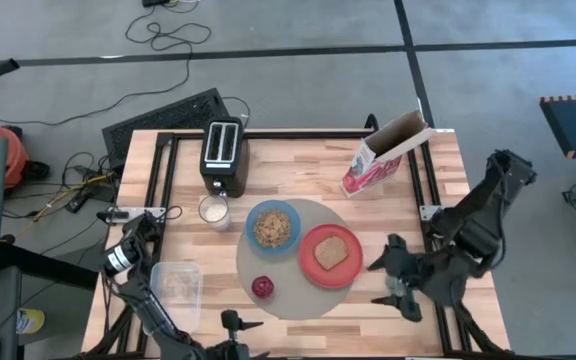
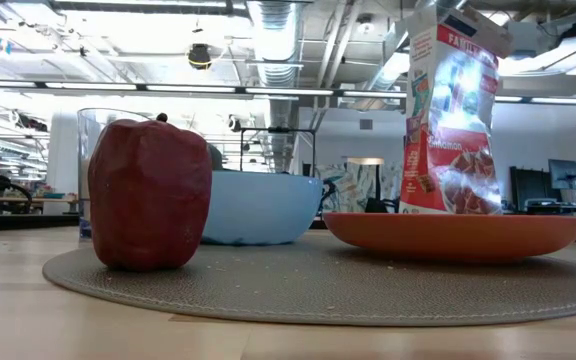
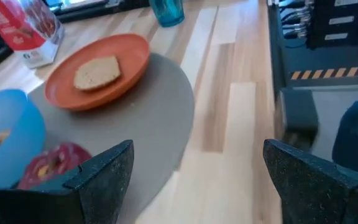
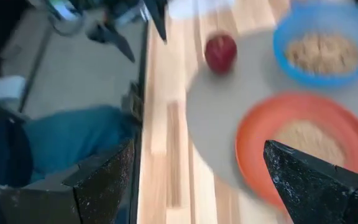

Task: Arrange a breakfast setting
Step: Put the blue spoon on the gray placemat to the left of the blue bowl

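The right gripper (image 1: 400, 272) hangs with its fingers spread wide and holding nothing, just off the right edge of the round mat (image 1: 290, 297) and near the red-orange plate (image 1: 329, 255); that stance suits an arm that has nothing in hand and stands clear of the setting. The left gripper (image 1: 230, 322) sits at the near edge of the surface (image 1: 308, 165), below the mat, also spread wide and empty, its wrist camera looking across the mat toward the plate. On the plate lies the toast slice (image 1: 330, 252), flat and centred, where it is easy to reach. Beside it on the mat stands the light-blue bowl (image 1: 273, 226), filled with cereal, and the red apple (image 1: 263, 287) sits upright near the mat's front edge, apart from both dishes. A glass (image 1: 213, 210) stands off the mat, just left of the bowl and in front of the toaster (image 1: 224, 155). The open cereal box (image 1: 383, 155) stands well behind the plate, and a clear plastic tub (image 1: 176, 285) rests at the left. I cannot find a spoon. The setting looks nearly complete.
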### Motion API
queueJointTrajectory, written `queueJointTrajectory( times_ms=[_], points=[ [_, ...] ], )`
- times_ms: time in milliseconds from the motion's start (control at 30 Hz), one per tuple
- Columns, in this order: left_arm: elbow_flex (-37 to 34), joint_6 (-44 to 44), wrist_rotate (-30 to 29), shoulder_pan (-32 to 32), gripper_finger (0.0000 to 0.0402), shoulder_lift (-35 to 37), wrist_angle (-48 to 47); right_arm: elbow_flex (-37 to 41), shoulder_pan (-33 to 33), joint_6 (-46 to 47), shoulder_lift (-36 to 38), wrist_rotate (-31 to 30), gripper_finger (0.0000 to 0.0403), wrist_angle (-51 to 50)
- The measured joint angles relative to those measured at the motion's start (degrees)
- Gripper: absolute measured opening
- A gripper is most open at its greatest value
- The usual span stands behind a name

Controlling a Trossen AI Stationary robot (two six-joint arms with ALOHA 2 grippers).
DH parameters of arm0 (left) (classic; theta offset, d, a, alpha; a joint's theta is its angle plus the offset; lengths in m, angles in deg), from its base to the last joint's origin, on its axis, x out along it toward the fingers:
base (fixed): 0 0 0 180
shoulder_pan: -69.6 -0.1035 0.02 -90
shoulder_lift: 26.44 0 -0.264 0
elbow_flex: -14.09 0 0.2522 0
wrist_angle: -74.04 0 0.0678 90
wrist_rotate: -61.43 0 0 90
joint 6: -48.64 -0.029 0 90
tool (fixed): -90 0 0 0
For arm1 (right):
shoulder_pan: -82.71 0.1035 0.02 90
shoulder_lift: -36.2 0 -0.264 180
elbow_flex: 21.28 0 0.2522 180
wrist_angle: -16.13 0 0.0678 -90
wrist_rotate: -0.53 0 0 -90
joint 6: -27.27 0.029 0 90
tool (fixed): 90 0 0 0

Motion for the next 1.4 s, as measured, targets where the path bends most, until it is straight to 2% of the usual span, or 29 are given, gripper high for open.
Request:
queueJointTrajectory(
  times_ms=[133, 267, 467, 633, 833, 1167, 1400],
  points=[
    [0.0, -1.9, 0.7, -1.9, 0.0343, 0.0, 2.1, -7.7, 2.0, 9.8, -4.7, 1.3, 0.0385, -14.7],
    [0.0, -2.4, 3.2, -3.6, 0.0343, 0.0, 4.7, -12.3, 4.8, 21.2, -7.3, 2.4, 0.0385, -26.9],
    [0.0, -3.6, 7.5, -4.8, 0.0343, 0.0, 5.3, -13.6, 8.5, 38.4, -7.8, 6.2, 0.0385, -37.5],
    [0.0, -3.6, 10.7, -5.3, 0.0343, 0.0, 6.4, -13.6, 10.4, 47.5, -7.7, 8.0, 0.0385, -44.4],
    [0.0, -3.6, 12.1, -5.9, 0.0343, 0.0, 6.5, -13.4, 10.0, 47.6, -6.6, 7.5, 0.0385, -44.4],
    [0.0, -3.6, 12.3, -6.3, 0.0343, 0.0, 6.4, -13.4, 4.4, 38.3, -6.3, 7.5, 0.0385, -44.4],
    [0.0, -3.6, 12.3, -6.3, 0.0343, 0.0, 6.4, -13.4, -0.9, 32.5, -6.3, 11.5, 0.0385, -44.4]
  ],
)
